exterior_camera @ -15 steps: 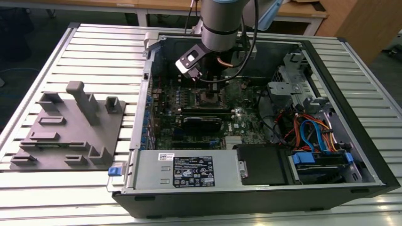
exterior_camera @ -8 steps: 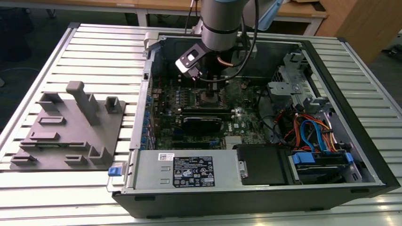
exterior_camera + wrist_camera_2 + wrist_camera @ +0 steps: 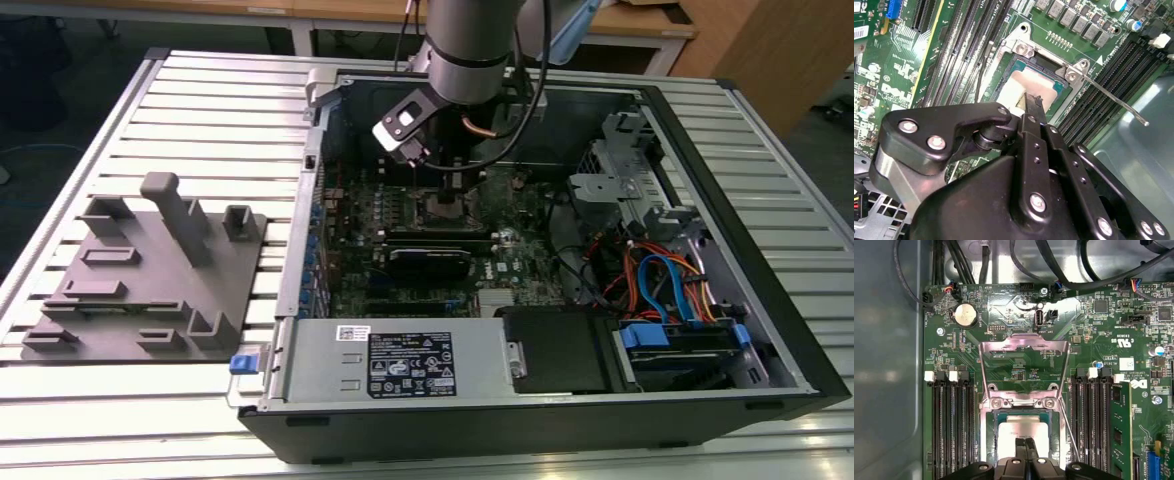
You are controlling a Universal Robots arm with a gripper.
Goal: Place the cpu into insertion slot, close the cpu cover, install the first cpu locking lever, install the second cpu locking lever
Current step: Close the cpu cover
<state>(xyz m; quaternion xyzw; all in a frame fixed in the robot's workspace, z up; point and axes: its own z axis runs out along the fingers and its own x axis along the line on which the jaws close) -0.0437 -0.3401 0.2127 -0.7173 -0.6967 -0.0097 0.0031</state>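
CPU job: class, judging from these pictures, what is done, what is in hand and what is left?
Done: the chip lies flat in its socket. In hand: the end effector, fingers shut, sits right over the chip's face. Left: the cover stands swung open, and a locking lever sticks out unlatched, so closing the cover and both lever steps remain.

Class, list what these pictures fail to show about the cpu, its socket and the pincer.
1. Near edge of the cpu: first wrist view, covered by the pincer and cut off by the picture edge.
2. Whether the pincer tips touch the cpu: second wrist view, the pincer's own links block the contact.
3. The socket's state: exterior view, too small, arm partly in front.
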